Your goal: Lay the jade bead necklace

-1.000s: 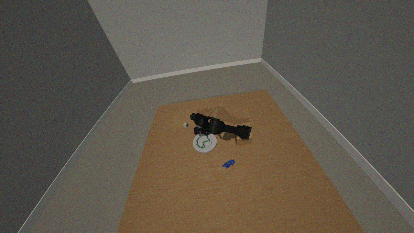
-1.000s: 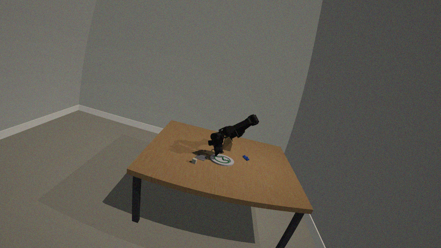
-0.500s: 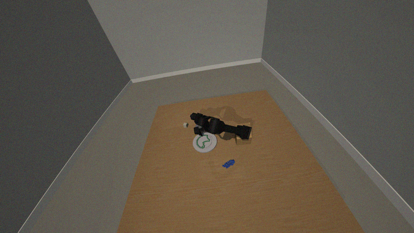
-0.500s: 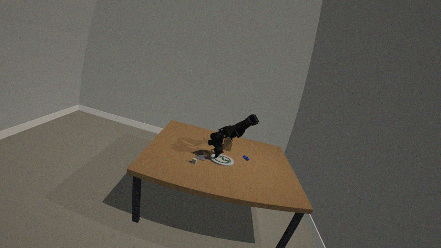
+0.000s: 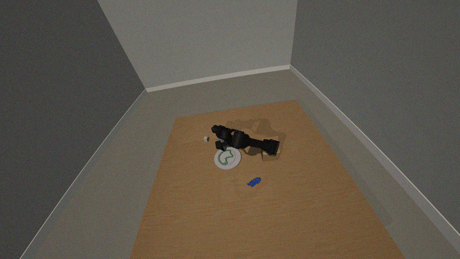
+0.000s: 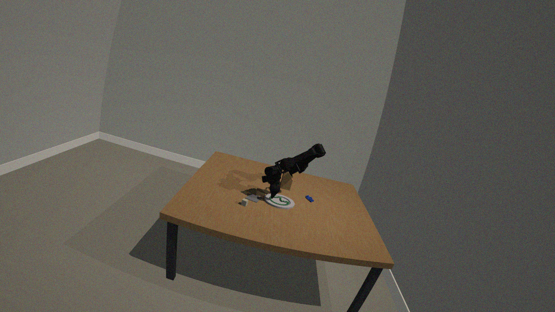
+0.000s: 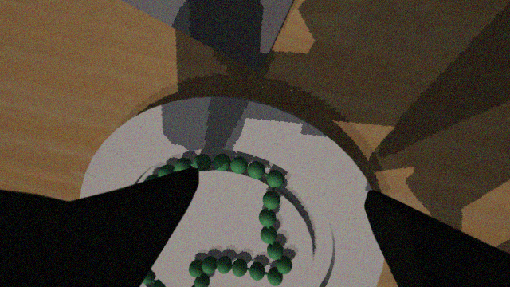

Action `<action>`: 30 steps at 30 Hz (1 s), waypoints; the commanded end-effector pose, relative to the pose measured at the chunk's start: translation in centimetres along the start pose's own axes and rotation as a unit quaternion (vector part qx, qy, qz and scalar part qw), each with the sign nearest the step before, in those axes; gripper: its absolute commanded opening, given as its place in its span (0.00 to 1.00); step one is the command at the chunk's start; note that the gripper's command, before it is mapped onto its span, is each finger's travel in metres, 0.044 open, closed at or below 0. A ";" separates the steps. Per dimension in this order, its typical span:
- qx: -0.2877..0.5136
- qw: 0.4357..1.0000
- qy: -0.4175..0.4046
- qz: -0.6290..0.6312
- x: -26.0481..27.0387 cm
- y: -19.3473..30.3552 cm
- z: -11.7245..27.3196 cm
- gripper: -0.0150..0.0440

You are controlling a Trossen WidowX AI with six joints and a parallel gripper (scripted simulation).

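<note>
A black 6-joint arm (image 5: 239, 139) (image 6: 295, 163) leans over a wooden tabletop (image 5: 257, 218) (image 6: 302, 229), its gripper (image 6: 273, 196) (image 7: 279, 186) released, 2 fingers spread above the round bead board (image 5: 238, 158) (image 6: 291, 206) (image 7: 119, 159). The jade bead necklace (image 5: 219, 158) (image 6: 280, 204) (image 7: 256, 170) lies on the board, partly along the groove (image 7: 307, 219), bending inward near 1 o'clock in the wrist view; a finger and the frame edge hide other beads. The top view obscures the fingertips. Blue beads (image 5: 254, 181) (image 6: 309, 198) and a pale cube (image 5: 205, 139) (image 6: 244, 202) appear only in the top and exterior views.

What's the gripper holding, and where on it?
Nothing: the gripper is open, and the jade necklace lies loose on the bead board.
</note>
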State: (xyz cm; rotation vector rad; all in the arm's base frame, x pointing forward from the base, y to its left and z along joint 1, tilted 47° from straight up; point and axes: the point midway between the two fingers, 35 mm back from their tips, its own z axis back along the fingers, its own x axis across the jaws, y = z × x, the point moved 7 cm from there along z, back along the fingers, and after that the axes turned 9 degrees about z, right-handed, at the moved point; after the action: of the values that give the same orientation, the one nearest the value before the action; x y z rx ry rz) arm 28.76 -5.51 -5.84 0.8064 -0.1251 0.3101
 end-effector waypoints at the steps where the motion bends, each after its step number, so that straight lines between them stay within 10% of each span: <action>1: -0.001 1.000 -0.001 0.003 0.1 0.0 0.1 1.00; 5: -0.001 1.000 -0.001 0.003 0.1 0.0 0.1 1.00; 17: -0.001 0.999 0.000 -0.042 0.5 1.0 2.9 0.47; 30: -0.002 0.999 -0.001 -0.040 0.5 0.9 1.6 0.46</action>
State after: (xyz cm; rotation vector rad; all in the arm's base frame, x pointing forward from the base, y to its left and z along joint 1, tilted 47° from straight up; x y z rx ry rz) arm 29.07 -6.27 -3.57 0.8003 -0.0998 0.2409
